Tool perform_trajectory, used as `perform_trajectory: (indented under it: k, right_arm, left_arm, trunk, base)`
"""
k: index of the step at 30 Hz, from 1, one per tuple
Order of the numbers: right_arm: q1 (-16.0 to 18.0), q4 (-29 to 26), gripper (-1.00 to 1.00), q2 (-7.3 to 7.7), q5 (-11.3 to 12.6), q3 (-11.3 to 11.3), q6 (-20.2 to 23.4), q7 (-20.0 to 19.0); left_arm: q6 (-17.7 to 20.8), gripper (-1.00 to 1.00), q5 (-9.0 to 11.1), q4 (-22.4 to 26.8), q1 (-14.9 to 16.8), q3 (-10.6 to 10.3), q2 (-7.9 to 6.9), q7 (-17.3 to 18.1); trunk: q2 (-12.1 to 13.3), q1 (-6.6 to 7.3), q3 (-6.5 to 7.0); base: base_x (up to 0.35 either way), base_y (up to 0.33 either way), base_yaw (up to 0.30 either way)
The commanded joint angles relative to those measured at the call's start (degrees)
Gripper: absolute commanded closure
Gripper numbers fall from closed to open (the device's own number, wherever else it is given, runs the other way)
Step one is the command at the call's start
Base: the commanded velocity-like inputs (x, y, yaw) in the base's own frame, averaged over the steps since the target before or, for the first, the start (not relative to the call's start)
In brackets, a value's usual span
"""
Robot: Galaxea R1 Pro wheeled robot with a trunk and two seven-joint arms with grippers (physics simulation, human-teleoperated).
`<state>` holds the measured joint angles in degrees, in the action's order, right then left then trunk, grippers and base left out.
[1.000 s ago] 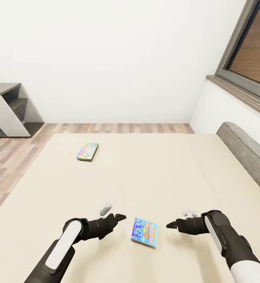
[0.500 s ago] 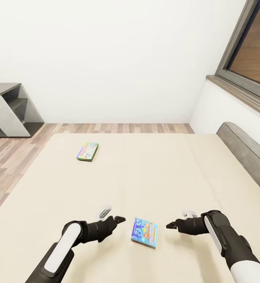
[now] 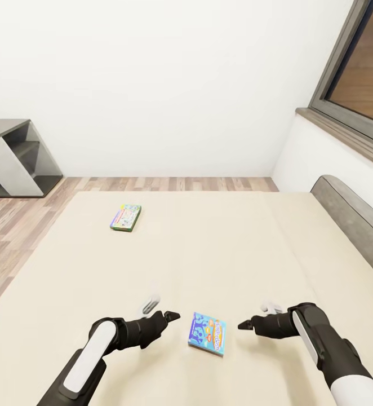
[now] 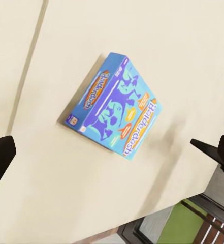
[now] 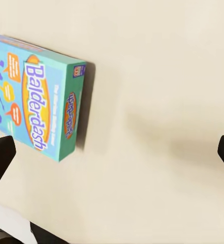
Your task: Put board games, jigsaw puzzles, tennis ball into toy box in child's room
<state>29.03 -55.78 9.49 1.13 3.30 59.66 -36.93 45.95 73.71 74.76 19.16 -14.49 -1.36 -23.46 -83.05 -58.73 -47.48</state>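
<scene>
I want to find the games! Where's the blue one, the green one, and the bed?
Balderdash box (image 3: 208, 332), head view, lid middle.
Green-edged game box (image 3: 125, 217), head view, top face.
Bed (image 3: 220, 254), head view, bare beige cover.

Blue Balderdash box (image 3: 207, 333) flat on beige bed (image 3: 220, 248); green-edged box (image 3: 125, 217) well apart.

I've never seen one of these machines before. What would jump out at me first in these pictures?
Probably the bright blue Balderdash box lying flat on the wide beige bed, with the left pincer and right pincer poised on either side of it, neither touching. Further up the bed lies a smaller green-edged game box, alone.
</scene>
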Motion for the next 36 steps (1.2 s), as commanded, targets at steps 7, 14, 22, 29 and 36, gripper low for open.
perform_trajectory:
  k: [7,14,22,29,36]
  right_arm:
    - [-0.11,-0.03,-1.00,0.00,0.14,-0.87,0.34,-0.07]
    - [-0.24,-0.03,-1.00,0.00,0.17,-1.48,0.34,-0.11]
    - [-0.39,-0.03,-1.00,0.01,0.24,-1.82,0.34,-0.14]
    - [-0.46,-0.03,-1.00,0.04,0.35,-1.93,0.34,-0.15]
    - [-0.49,-0.03,-1.00,0.09,0.43,-1.96,0.34,-0.24]
  left_arm:
    - [-0.05,-1.00,0.58,-0.04,0.02,-0.16,-0.05,-0.60]
    - [-0.13,-1.00,0.57,-0.07,0.01,-0.26,-0.05,-0.61]
    - [-0.21,-1.00,0.56,-0.06,0.01,-0.33,-0.05,-0.60]
    - [-0.23,-1.00,0.56,-0.05,0.00,-0.35,-0.05,-0.61]
    - [-0.24,-1.00,0.56,-0.05,0.00,-0.36,-0.05,-0.61]
  trunk:
    - [-0.02,0.00,-0.04]
    - [-0.02,0.00,-0.04]
    - [-0.02,0.00,-0.04]
    - [-0.02,0.00,-0.04]
    - [-0.02,0.00,-0.04]
  base:
    - [0.000,0.000,0.000]
    - [0.000,0.000,0.000]
    - [0.000,0.000,0.000]
    - [0.000,0.000,0.000]
    - [0.000,0.000,0.000]
